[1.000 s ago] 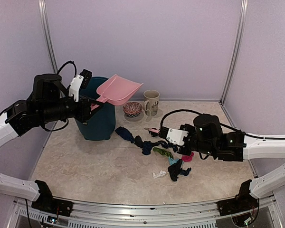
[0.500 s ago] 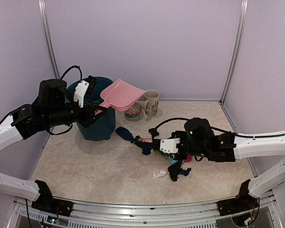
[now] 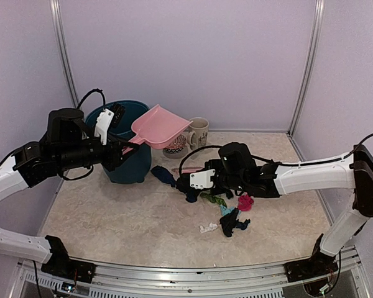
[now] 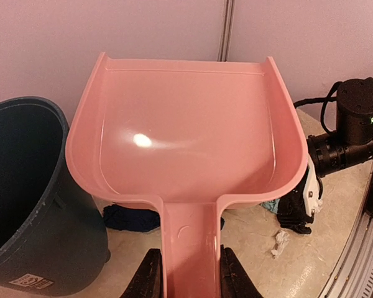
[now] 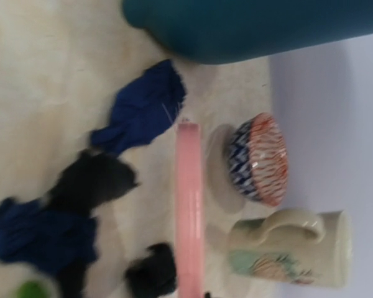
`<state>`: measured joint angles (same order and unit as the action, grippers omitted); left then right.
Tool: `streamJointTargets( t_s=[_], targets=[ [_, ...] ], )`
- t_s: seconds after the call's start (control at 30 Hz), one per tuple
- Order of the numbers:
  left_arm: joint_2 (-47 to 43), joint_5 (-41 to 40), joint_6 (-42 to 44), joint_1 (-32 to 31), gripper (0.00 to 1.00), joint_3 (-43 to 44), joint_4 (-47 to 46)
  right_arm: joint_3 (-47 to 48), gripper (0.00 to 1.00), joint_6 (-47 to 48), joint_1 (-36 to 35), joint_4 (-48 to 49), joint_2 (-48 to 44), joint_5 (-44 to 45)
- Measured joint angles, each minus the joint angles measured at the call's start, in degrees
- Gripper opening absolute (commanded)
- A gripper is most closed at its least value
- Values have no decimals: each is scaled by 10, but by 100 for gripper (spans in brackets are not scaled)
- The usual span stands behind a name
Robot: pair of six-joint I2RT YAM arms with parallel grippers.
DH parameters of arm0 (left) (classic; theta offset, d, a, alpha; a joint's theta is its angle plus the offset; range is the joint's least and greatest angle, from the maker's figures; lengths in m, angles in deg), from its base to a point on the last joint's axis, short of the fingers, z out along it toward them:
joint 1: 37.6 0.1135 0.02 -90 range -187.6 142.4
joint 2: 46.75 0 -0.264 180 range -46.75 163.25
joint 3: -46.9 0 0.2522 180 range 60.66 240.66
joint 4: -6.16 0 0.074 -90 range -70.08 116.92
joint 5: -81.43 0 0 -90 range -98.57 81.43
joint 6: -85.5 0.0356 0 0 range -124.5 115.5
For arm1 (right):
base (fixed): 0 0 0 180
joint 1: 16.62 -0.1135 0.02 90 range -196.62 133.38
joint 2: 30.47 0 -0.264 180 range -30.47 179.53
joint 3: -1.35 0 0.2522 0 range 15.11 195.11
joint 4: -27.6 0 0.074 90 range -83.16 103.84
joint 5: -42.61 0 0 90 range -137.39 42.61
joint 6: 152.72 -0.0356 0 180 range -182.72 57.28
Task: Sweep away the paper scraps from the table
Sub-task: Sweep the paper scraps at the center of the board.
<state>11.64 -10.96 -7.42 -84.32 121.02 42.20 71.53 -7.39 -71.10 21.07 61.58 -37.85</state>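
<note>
At the left of the overhead view, our left gripper [image 3: 119,148] is pinching the handle of the pink dustpan [image 3: 158,126]. The wrist view shows its fingers [image 4: 148,276] pressed to either side of the stem. Over the last second the pan has sunk a little and drifted toward the middle of the frame. It still hangs in the air over the rim of the teal bin [image 3: 127,162], with nothing in its tray, and is not down on the table [image 3: 105,217].

Just right of the bin's foot lies the navy scrap [image 3: 163,176], where it lay a second ago.

The bigger change is at centre. Our right gripper [image 3: 185,180], clamped shut on the pink brush [image 5: 189,217], has reached well across from the right half of the frame. It has passed over the pile, so the brush tip now sits beside the navy scrap, between it and the patterned bowl [image 5: 259,158].

The rest of the paper scraps [image 3: 231,222] trail from centre toward lower right. As far as we can see they have not moved, and the magenta one is now uncovered.

We judge that we have only got the brush behind the pile's far end. No scrap has been gathered yet, and the pan must come down to the table before a stroke is worth making.
</note>
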Motion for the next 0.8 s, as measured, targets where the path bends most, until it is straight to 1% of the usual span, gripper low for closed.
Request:
streamJointTargets(
  t_s=[0.3, 0.5, 0.63, 0.8],
  targets=[
    [-3, -7, 0, 0, 0, -7, -2, 115, 0, 53, 9, 61, 151, 0],
    [-10, -13, 0, 0, 0, -9, -4, 188, 0, 68, 14, 66, 239, -8],
    [-10, -15, 0, 0, 0, -9, -4, 208, 0, 71, 15, 53, 268, -19],
    [-10, -16, 0, 0, 0, -9, -4, 207, 0, 76, 15, 20, 270, -33]
  ],
)
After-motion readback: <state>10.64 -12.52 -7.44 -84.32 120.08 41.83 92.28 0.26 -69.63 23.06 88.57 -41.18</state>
